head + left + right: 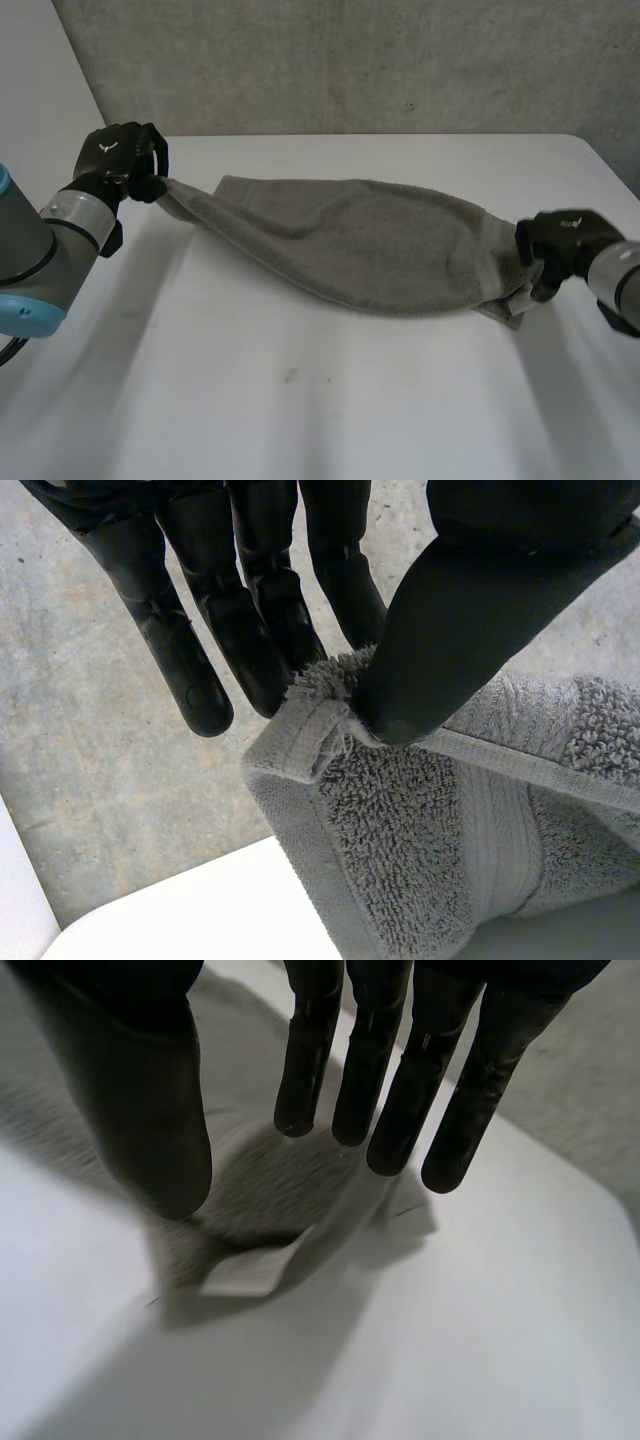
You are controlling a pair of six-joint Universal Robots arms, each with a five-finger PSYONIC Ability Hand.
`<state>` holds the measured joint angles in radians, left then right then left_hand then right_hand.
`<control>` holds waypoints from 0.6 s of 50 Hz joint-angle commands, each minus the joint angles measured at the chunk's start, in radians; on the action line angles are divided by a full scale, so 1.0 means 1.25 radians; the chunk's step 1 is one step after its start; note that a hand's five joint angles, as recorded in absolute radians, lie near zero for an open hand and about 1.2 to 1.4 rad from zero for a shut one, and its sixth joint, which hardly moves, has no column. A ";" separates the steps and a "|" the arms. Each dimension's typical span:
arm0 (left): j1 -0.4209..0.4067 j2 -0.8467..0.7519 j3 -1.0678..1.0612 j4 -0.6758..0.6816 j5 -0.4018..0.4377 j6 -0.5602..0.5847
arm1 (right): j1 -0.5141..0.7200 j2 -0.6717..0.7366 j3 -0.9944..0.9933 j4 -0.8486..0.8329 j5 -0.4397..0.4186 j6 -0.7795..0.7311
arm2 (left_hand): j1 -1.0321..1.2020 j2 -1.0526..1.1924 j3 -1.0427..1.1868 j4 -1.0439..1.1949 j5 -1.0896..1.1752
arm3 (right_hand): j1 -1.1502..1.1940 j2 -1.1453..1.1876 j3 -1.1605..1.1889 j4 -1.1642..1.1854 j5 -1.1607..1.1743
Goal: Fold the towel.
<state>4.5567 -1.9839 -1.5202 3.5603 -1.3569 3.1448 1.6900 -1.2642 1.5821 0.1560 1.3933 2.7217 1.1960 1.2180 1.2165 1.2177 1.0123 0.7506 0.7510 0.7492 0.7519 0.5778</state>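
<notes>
Starting at the left hand (125,158), far left: clamped on a hemmed corner of the towel (380,245), pinching it between thumb and straight fingers, holding it well off the table (300,400). Over to the right hand (560,248), at the towel's right end: spread wide, fingers straight and thumb apart, poised over the cloth near a small white label (245,1272), closing on nothing.

Between the two hands, stretched left to right across the middle of the table, sagging and resting on the surface for most of its length. Looks like thick terry: soft, limp, light enough for a pinch, grippy rather than slippery, nothing to break. Likely to droop and bunch wherever unsupported, so best taken at the corners, on the flat woven hem, not in the loose pile. Calls for a matching hold on the right corner before any fold.

Around it, bare white tabletop, and a grey concrete floor beyond the far edge. Nothing standing in the way.
</notes>
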 commanded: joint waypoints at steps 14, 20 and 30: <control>-0.001 0.004 -0.004 0.000 0.001 -0.001 | -0.025 0.074 0.093 -0.058 -0.048 -0.022 | 0.160 0.143 0.144 0.143 0.168 | -0.219 -0.219 -0.218 -0.220 -0.220; -0.001 0.003 -0.005 0.000 0.001 -0.001 | -0.024 0.109 0.083 -0.115 -0.048 -0.022 | 0.160 0.143 0.144 0.143 0.168 | -0.361 -0.361 -0.360 -0.362 -0.362; -0.001 0.000 -0.006 0.001 0.001 -0.001 | -0.018 0.151 0.059 -0.203 -0.049 -0.021 | 0.160 0.143 0.144 0.143 0.168 | -0.314 -0.314 -0.313 -0.315 -0.316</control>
<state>4.5559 -1.9814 -1.5270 3.5604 -1.3560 3.1431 1.6624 -1.0956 1.6725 -0.0443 1.3322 2.6940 1.1960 1.2180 1.2165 1.2178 1.0123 0.3763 0.3905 0.3715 0.3621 0.1541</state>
